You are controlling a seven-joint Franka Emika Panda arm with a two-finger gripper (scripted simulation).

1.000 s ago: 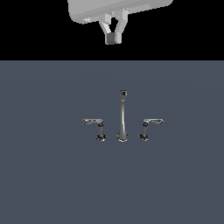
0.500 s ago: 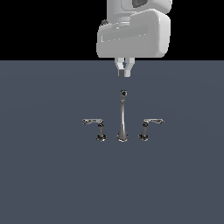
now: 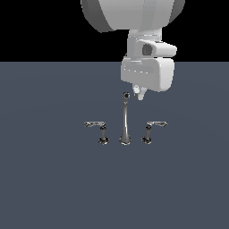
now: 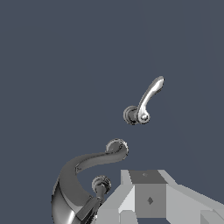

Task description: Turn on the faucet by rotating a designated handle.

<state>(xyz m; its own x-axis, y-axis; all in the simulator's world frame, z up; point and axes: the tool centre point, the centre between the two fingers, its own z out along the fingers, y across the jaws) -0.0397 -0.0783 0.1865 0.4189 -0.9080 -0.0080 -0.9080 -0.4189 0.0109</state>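
We take the spout (image 3: 125, 120) of the faucet (image 3: 125, 134) as our landmark: it stands upright on the slate-grey desk (image 3: 44, 179), tall and thin, with a lever on a short post at each side. The designated handle (image 3: 154, 126) sits just beside the spout on the exterior view's right, its arm jutting away from the spout; the mirror-image lever (image 3: 97, 127) sits on the other side. The end effector (image 3: 139, 95) hangs above and slightly to the exterior view's right of the spout's tip, apart from every chrome piece. Only a stub of the fingers (image 3: 141, 95) shows beneath the white wrist housing (the rest is hidden), so we cannot tell whether they are spread or closed. In the wrist view the spout (image 4: 81, 175) is partly cut off, and one lever (image 4: 146, 103) lies beyond it.
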